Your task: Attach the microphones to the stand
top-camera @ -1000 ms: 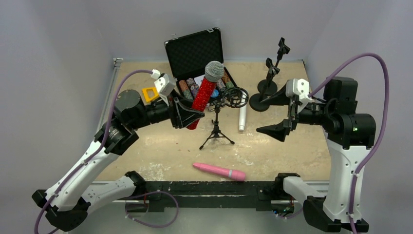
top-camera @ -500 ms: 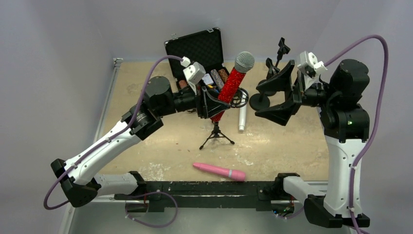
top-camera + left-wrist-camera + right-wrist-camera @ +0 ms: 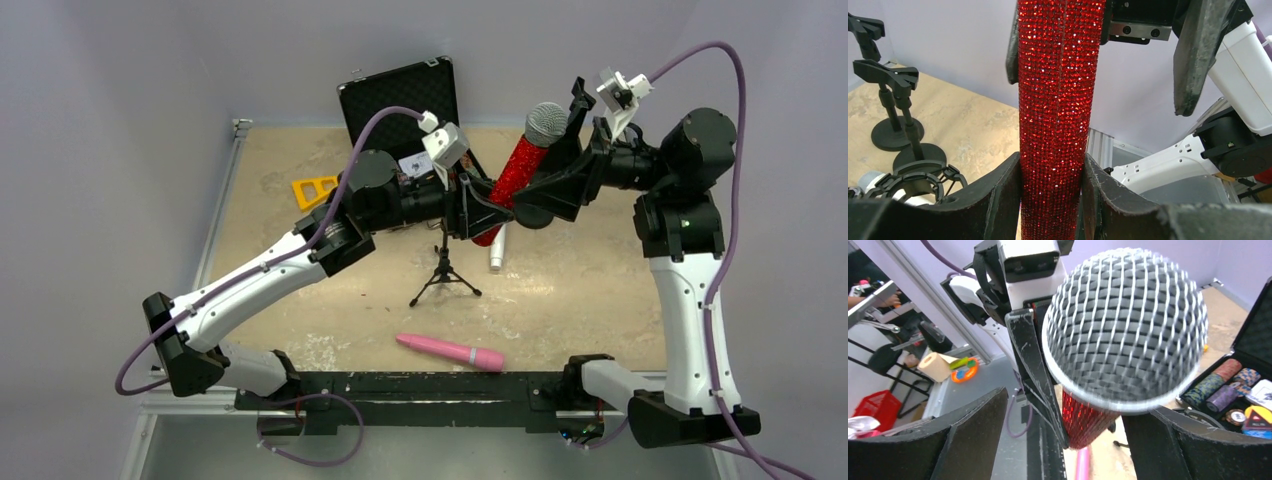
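- The red microphone (image 3: 517,178) hangs in the air over the far half of the table, tilted with its mesh head up and toward the right. I judge this to be a handover pose, with the upper body offered to my other arm.
- My left gripper (image 3: 1052,170) is clamped on its lower body, both pads pressed to the glitter.
- My right gripper (image 3: 1068,425) straddles the mic just under the head, jaws wide apart and gripping nothing. I cannot tell whether one finger grazes it.
- The tripod stand (image 3: 445,265) waits below, mid-table.
- The white microphone (image 3: 496,255) lies beside the stand.
- The pink microphone (image 3: 450,351) lies by the near edge.
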{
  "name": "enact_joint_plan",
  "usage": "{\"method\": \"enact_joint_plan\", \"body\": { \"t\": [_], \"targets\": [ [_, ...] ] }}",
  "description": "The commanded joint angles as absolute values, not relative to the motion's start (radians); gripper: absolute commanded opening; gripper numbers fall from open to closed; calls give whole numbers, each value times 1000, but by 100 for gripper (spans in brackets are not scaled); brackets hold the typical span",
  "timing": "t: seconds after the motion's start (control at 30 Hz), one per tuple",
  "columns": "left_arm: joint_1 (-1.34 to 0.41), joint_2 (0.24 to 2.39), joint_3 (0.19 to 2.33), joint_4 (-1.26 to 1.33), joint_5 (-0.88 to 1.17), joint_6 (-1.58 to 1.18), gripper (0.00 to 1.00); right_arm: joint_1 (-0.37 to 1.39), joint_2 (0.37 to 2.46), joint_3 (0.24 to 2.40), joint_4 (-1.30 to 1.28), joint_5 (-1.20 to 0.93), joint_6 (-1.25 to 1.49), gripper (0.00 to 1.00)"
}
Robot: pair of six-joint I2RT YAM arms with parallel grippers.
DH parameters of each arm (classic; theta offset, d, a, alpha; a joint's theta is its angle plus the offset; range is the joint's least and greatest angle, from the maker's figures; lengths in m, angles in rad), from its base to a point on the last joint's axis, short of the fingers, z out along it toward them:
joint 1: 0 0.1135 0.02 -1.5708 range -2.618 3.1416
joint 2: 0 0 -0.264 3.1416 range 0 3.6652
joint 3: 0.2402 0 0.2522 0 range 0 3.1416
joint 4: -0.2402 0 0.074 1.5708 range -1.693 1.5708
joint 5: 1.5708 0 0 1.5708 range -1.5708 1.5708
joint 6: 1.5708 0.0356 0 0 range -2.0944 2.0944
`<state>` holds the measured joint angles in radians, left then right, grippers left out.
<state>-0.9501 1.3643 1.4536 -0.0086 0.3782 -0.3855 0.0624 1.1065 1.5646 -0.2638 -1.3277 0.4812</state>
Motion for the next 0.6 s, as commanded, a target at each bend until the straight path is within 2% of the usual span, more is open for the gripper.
{"method": "enact_joint_plan", "body": {
  "t": [0.0, 0.13, 0.23, 0.3, 0.37, 0.47, 0.57],
  "targets": [
    [-969, 1384, 1507, 77, 373, -415, 0, 88, 1114, 1537, -56, -1327, 667, 85],
    [-980, 1399, 1509, 88, 375, -422, 0, 95, 1130, 1526, -48, -1303, 672, 81],
    [-982, 1402, 1506, 92, 371, -423, 0, 94, 1134, 1516, -29, -1312, 670, 67],
    [-982, 1399, 1499, 92, 362, -425, 0, 94, 1134, 1511, -19, -1325, 654, 42],
    [-980, 1395, 1490, 90, 353, -431, 2, 94, 1131, 1515, -37, -1320, 608, 0],
    [-972, 1347, 1440, 84, 341, -439, 38, 94, 1145, 1580, -196, -1306, 442, 0],
    [-942, 1233, 1330, 98, 329, -452, 69, 90, 1185, 1708, -387, -1241, 230, 0]
  ]
}}
